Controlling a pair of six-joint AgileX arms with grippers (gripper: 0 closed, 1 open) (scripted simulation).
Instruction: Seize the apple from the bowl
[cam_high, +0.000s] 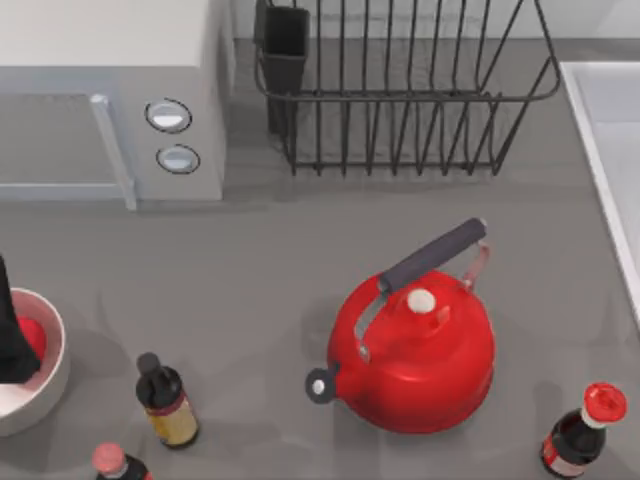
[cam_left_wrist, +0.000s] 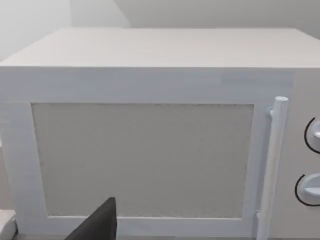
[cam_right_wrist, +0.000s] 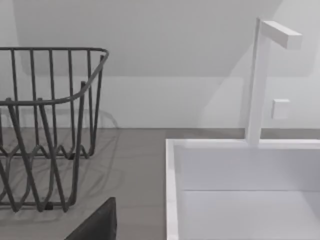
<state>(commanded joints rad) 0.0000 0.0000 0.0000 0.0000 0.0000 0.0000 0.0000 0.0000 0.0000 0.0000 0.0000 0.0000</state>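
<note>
Grey countertop (cam_high: 250, 250) scene: the small glossy red apple (cam_high: 33, 338) lies inside the round white thick-rimmed bowl (cam_high: 52, 375) at the 9 o'clock edge. Left gripper (cam_high: 12, 350), dark, hovers above the bowl, on the apple's 9 o'clock side; finger state cannot be determined. Large red kettle (cam_high: 415, 360) stands at 5 o'clock.

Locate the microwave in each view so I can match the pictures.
Top view: microwave at the upper left, dish rack to its right.
Left wrist view: microwave front-on, its handle facing the camera.
Right wrist view: faces the dish rack and sink.
Shared landmarks: the handle, top and left wrist; the dish rack, top and right wrist.
</note>
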